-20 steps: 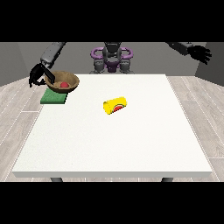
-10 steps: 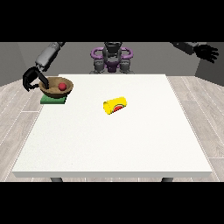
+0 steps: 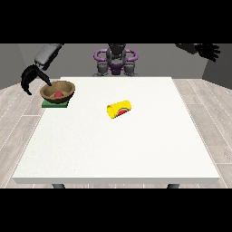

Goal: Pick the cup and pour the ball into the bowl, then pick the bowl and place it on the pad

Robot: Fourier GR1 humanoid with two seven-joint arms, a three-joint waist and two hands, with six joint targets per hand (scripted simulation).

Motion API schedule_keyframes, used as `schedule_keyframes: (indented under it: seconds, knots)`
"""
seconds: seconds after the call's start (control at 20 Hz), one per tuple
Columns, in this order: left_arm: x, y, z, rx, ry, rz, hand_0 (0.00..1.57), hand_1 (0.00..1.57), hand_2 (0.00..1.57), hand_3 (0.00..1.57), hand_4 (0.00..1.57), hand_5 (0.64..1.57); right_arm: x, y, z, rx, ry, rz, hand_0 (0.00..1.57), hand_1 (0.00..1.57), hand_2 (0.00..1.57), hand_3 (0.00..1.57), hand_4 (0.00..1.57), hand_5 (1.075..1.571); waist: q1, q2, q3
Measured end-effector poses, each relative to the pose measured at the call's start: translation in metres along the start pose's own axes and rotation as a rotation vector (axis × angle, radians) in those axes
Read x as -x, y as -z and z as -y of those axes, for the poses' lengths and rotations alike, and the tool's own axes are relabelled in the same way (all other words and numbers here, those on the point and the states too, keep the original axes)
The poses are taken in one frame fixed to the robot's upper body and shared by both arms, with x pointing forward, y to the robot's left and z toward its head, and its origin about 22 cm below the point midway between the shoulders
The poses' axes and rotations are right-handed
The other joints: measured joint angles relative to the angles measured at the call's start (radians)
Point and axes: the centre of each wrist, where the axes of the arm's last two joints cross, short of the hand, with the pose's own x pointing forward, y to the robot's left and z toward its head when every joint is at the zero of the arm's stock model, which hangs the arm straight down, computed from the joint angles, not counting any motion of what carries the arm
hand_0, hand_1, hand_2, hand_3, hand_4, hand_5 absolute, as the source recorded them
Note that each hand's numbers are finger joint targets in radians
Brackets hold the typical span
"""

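— Brown wooden bowl (image 3: 57, 91) sits on the green square pad (image 3: 55, 103) at the far corner of the white table (image 3: 118, 149), at the view's left. We judge the placing done, or all but done.

— What has changed? A second ago the hand at the view's left (image 3: 31, 78) was low against the bowl's rim, wasn't it?

— Yes, and now it has drawn back and up, just beside the bowl. Its fingers hang curved downward around nothing, with one dark finger still reaching toward the rim; whether it touches we cannot tell.

— So the bowl is let go. And inside?

— We see the small red ball (image 3: 58, 94) lying in the bowl, so the pour is behind us too.

— The cup?

— Yellow cylindrical cup (image 3: 118, 109) lies on its side near the table's middle, well apart from the bowl, a red patch showing on it.

— The other hand?

— The hand at the view's right (image 3: 209, 50) is raised far off the table, fingers spread and relaxed, holding nothing.
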Motion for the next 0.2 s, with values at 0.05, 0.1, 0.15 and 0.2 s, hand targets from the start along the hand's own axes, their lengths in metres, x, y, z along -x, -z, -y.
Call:
schedule_keyframes:
  seconds: [0.05,0.1,0.15,0.2]
  knots:
    - [0.001,0.004,0.013,0.015,-0.007,-0.015,0.0,0.0,0.0,0.0,0.9,1.559,-0.003,0.001,0.0,-0.002,-0.006,-0.011,0.0,0.0,0.0,0.0,0.0,1.356,0.0,-0.022,0.0001]
    - [0.004,0.006,0.025,0.029,-0.016,-0.035,0.0,0.0,0.0,0.0,0.9,1.559,-0.011,0.003,0.004,-0.007,-0.01,-0.016,0.0,0.0,0.0,0.1,0.27,1.378,0.001,-0.046,0.0004]
    - [0.011,0.003,0.034,0.041,-0.023,-0.072,0.0,0.0,0.0,0.0,0.9,1.559,-0.016,0.004,0.003,-0.024,-0.017,-0.022,0.0,0.0,0.0,0.0,0.42,1.383,0.001,-0.086,-0.0003]
    - [0.018,-0.001,0.038,0.035,-0.021,-0.112,0.0,0.0,0.0,0.0,0.9,1.559,-0.023,0.004,-0.007,-0.061,-0.019,-0.014,0.0,0.0,0.0,0.0,0.48,1.434,-0.015,-0.125,-0.0011]
